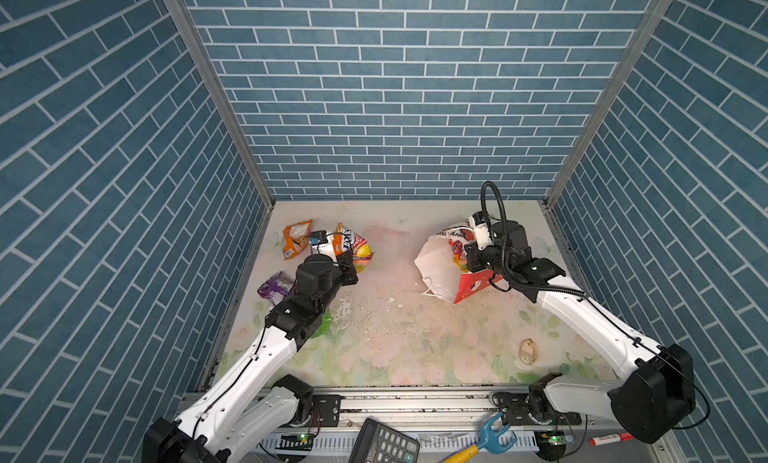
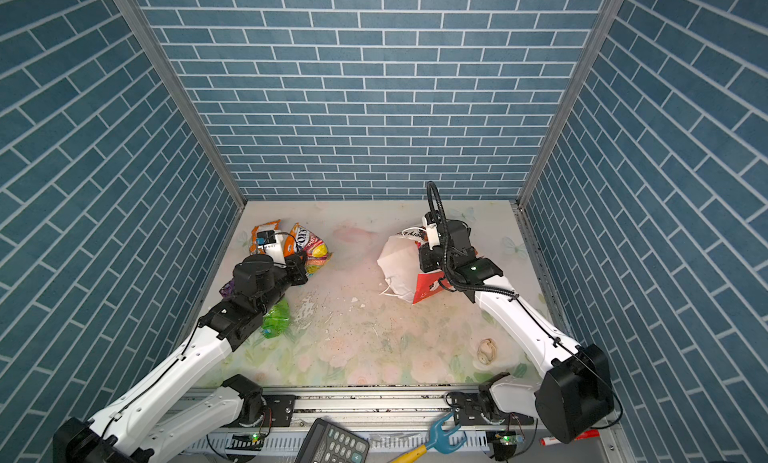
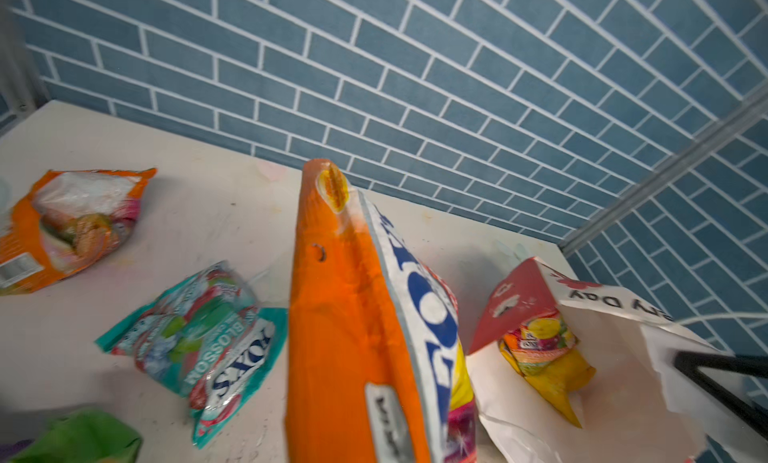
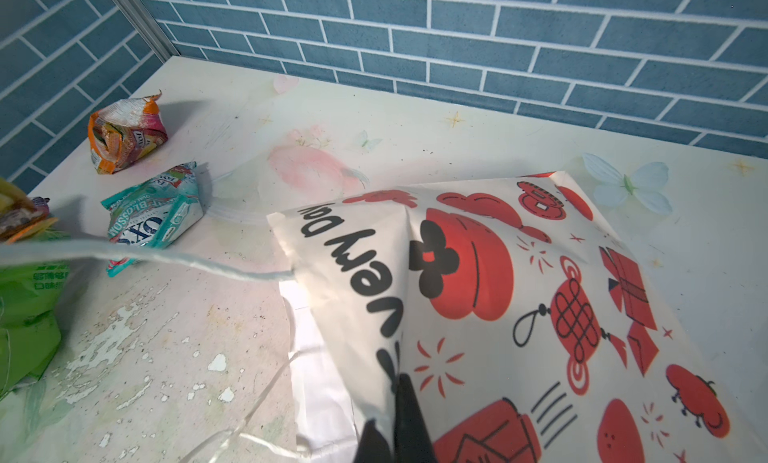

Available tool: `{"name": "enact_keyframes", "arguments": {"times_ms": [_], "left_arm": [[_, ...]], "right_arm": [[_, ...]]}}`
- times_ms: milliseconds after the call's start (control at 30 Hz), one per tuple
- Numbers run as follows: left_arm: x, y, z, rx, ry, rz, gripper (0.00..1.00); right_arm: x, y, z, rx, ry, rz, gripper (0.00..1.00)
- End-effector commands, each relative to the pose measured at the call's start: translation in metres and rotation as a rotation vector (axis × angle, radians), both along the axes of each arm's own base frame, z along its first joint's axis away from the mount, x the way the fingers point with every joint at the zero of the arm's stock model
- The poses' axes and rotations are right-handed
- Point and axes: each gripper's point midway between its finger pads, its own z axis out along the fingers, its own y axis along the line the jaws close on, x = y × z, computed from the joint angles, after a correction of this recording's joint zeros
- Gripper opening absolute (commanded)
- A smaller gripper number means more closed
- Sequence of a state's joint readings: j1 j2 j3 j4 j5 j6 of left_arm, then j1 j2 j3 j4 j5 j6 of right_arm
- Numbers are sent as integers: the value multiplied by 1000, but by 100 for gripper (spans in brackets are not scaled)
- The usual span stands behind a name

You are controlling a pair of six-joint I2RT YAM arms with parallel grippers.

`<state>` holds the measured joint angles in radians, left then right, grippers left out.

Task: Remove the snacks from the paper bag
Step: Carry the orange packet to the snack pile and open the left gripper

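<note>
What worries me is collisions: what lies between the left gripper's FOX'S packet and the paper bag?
Nothing: in both top views only bare, worn table separates the FOX'S packet from the paper bag.

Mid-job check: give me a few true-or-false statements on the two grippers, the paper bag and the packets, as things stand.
1. The right gripper is shut on the paper bag. True.
2. The paper bag is empty. False: a yellow packet lies inside it.
3. The left gripper is open and holds nothing. False: it is shut on the big orange FOX'S packet.
4. A teal packet lies on the table, outside the bag. True.
</note>
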<state>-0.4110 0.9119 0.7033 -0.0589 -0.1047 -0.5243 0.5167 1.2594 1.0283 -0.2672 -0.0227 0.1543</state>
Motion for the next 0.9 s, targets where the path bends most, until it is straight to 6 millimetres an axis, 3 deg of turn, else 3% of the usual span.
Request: {"name": "enact_keyframes", "arguments": {"times_ms": [0,200,567,867], "left_arm": [[8,16,12,-25,-6,38,0],[29,34,9,-49,26,77,0],[86,34,-8,-41,83,77,0],[115,57,-19,20,91,159,0]], "right_arm": [[-3,5,12,72,-25,12,0],[-6,15,7,88,-4,62,0],[-13,16,15,110,-14,82,0],[-14,17,22,120,-11,86,0]]}}
